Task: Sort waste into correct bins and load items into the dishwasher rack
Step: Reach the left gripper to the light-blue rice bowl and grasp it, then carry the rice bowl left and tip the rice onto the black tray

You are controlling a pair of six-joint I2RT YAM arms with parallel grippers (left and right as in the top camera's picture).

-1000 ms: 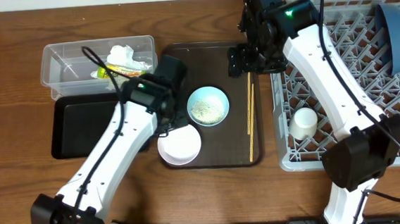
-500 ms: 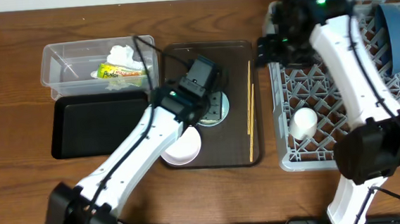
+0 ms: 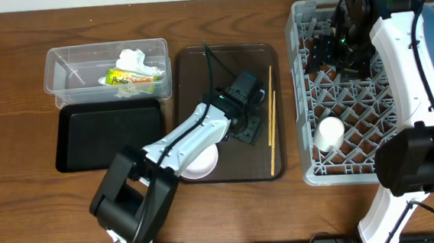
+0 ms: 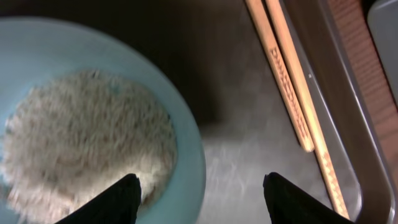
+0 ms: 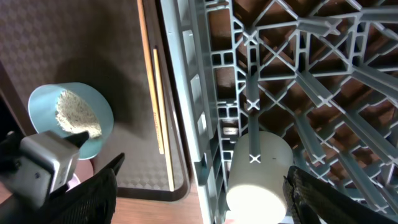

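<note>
Rice [image 4: 87, 143] fills the bottom of the light blue bowl [image 4: 186, 124], which sits on the brown serving tray [image 3: 228, 59]. The left hand [image 3: 245, 119] hangs low over it. In the left wrist view the left hand [image 4: 200, 180] is spread: one finger is over the rice inside the bowl, the other over the bare tray outside, and the bowl's rim lies between them. Neither finger visibly touches the bowl, and nothing is pinched.

Two wooden chopsticks [image 3: 272, 125] lie side by side along the tray's right edge, just beside the bowl and apart from the fingers. The white bowl [image 3: 201, 162] rests at the tray's front edge, partly under the left arm.

The right hand [image 3: 333, 52] is over the back left part of the dishwasher rack [image 3: 303, 108]. Its fingers stand wide apart and hold nothing. From the right wrist view, the right hand [image 5: 204, 169] looks down past the rack's left wall at the small pale cup [image 5: 258, 174] among the pegs. The dark blue dish [image 3: 433, 41] stands on edge at the rack's far right, partly hidden behind the right arm.

To the left of the serving tray, the clear plastic tub [image 3: 60, 71] holds the crumpled white napkin [image 3: 132, 60] and the yellow-green wrapper [image 3: 130, 78]. The flat black tray [image 3: 110, 133] lies on the counter [image 3: 22, 189] just in front of the tub.
</note>
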